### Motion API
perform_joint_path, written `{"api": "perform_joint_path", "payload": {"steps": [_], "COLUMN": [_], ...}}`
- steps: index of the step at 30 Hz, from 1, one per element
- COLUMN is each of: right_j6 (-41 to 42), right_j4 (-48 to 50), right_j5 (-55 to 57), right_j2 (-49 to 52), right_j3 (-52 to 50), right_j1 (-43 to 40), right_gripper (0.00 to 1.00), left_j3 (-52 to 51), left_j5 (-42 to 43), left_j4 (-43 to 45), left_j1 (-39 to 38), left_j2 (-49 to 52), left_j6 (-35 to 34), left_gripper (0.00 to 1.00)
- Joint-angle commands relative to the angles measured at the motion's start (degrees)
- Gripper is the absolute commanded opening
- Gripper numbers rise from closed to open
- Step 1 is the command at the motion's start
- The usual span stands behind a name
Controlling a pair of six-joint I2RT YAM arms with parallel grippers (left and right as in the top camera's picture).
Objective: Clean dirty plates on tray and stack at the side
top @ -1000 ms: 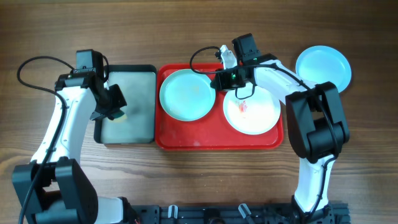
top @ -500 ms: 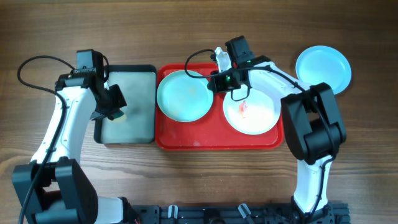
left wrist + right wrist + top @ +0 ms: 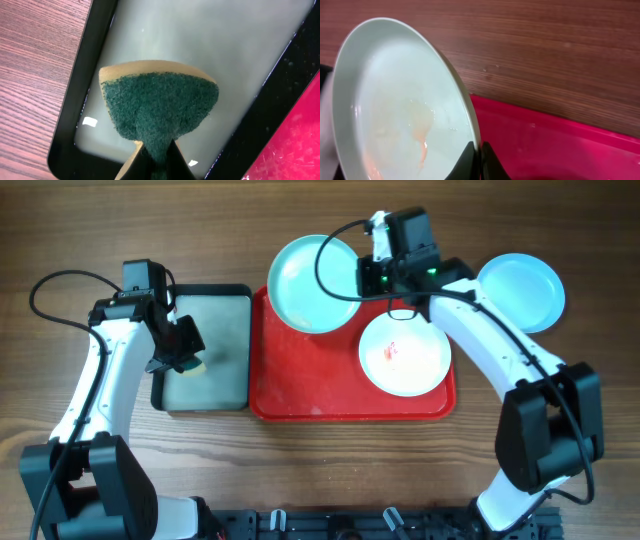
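My right gripper (image 3: 362, 280) is shut on the rim of a light turquoise plate (image 3: 313, 283) and holds it lifted, tilted, over the far left corner of the red tray (image 3: 300, 395). In the right wrist view (image 3: 479, 156) the plate (image 3: 395, 110) shows faint orange-red smears. A white plate (image 3: 404, 355) with a red smear lies on the tray's right half. A third turquoise plate (image 3: 520, 290) lies on the table at the far right. My left gripper (image 3: 183, 352) is shut on a green-and-yellow sponge (image 3: 160, 107) over the black-rimmed grey tray (image 3: 232, 340).
The black-rimmed grey tray (image 3: 70, 125) sits directly left of the red tray (image 3: 295, 150), their edges touching. Wood table surrounds both. Black cables loop above the right arm and by the left arm's far side.
My right gripper has lifted the turquoise plate off the red tray's left half and carried it toward the far edge, tilting it. The left arm has not moved.
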Motion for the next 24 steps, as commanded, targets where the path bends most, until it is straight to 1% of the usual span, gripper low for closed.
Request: {"api": "perform_joint_path", "payload": {"steps": [1,3,10,12,16,20,22,24], "right_j6": [2.64,2.6,1.38,-0.66,-1.14,-2.32,-4.35,-8.61], "right_j4": [4.07,7.17,14.25,16.98,20.59,26.75,30.51,33.27], "right_j5": [6.03,10.14,19.91,20.46,21.14,21.35,22.4,25.14], "right_j2": [-0.72,-0.72,-0.61,-0.11,2.25,6.8,8.59,8.87], "right_j3": [0.15,0.15,0.15,0.15,0.15,0.15,0.15,0.15], "right_j1": [5.27,9.9,18.4,19.47,19.76,20.28,20.7,21.44], "right_gripper": [0.04,0.04,0.04,0.04,0.04,0.04,0.04,0.04], "left_j3": [-0.39,-0.39,-1.11,-1.62,-2.1,-2.1,-2.1,-2.1], "left_j5": [0.7,0.7,0.7,0.68,0.7,0.7,0.72,0.72], "left_j4": [0.09,0.11,0.15,0.13,0.17,-0.55,-0.72,-0.72], "left_j1": [-0.83,-1.6,-2.05,-2.05,-2.05,-2.03,-2.03,-2.05], "left_j2": [-0.26,-0.26,-0.26,-0.26,-0.26,-0.26,-0.26,-0.26], "left_j6": [0.55,0.55,0.55,0.57,0.55,0.52,0.48,0.28], "left_gripper": [0.04,0.04,0.04,0.04,0.04,0.04,0.04,0.04]}}
